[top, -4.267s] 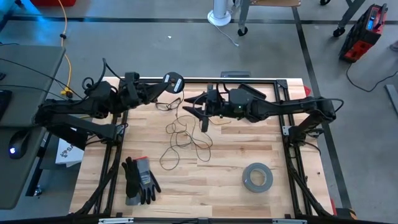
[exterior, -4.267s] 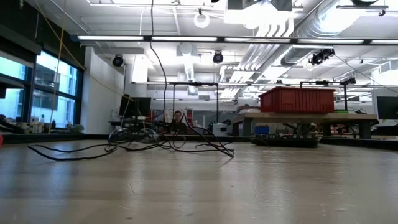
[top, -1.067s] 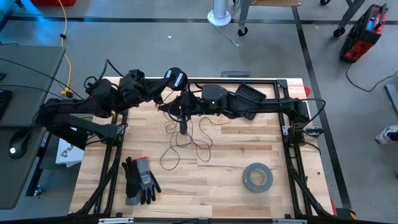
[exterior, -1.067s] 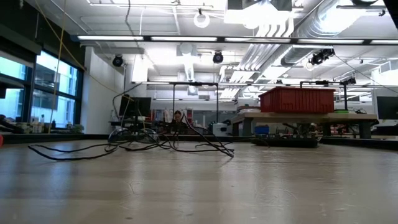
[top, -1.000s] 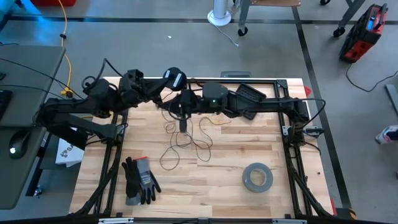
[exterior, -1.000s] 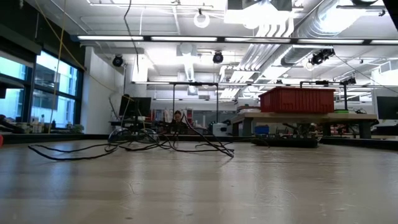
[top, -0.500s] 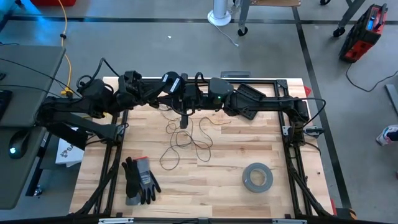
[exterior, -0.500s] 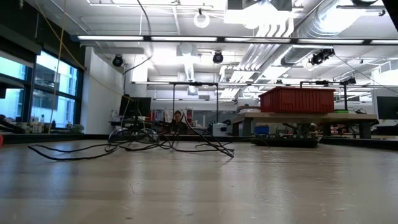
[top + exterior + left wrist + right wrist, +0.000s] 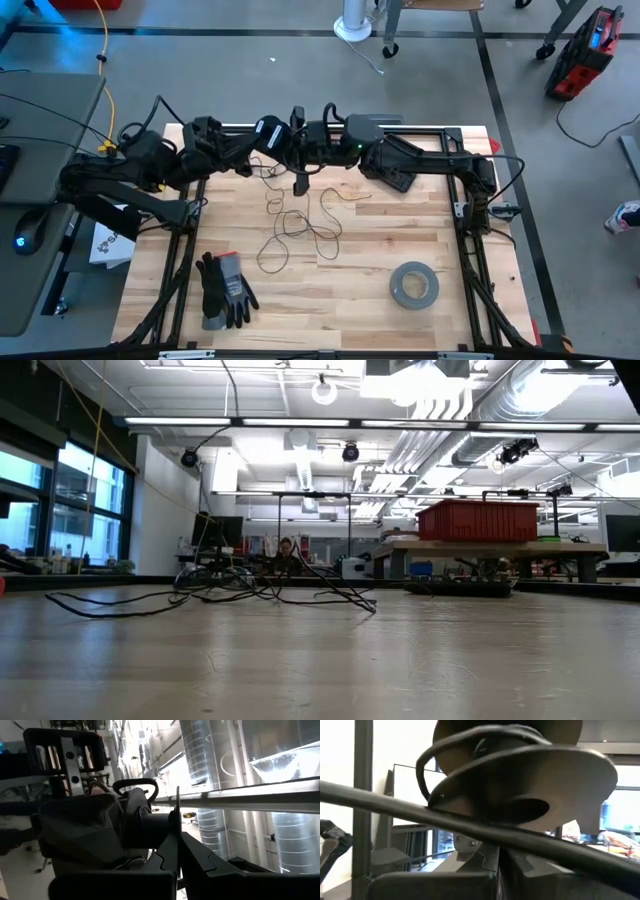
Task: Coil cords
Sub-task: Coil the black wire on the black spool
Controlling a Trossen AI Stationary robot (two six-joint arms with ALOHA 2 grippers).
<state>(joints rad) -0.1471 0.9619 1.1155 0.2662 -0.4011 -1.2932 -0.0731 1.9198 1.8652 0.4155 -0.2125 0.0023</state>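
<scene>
The cord (image 9: 300, 226) lies in loose dark loops on the middle of the wooden surface (image 9: 350, 290); in the low view it shows as a tangle (image 9: 240, 592) on the far part of the boards. Nearer the front edge, well apart from it, lie a pair of dark gloves (image 9: 224, 288) on the left and a grey tape roll (image 9: 414, 285) on the right. From the loops a strand rises toward the back edge, where both arms meet. There the left gripper (image 9: 262, 138) holds the small round black spool (image 9: 270, 132) above the back-left part of the surface; its fingers are closed on the spool, which shows nearly edge-on in the middle of the left wrist view. Just beside it, the right gripper (image 9: 299, 160) reaches in from the right. In the right wrist view the spool (image 9: 520, 765) looms close with cord wrapped on it; the right fingers are together.
</scene>
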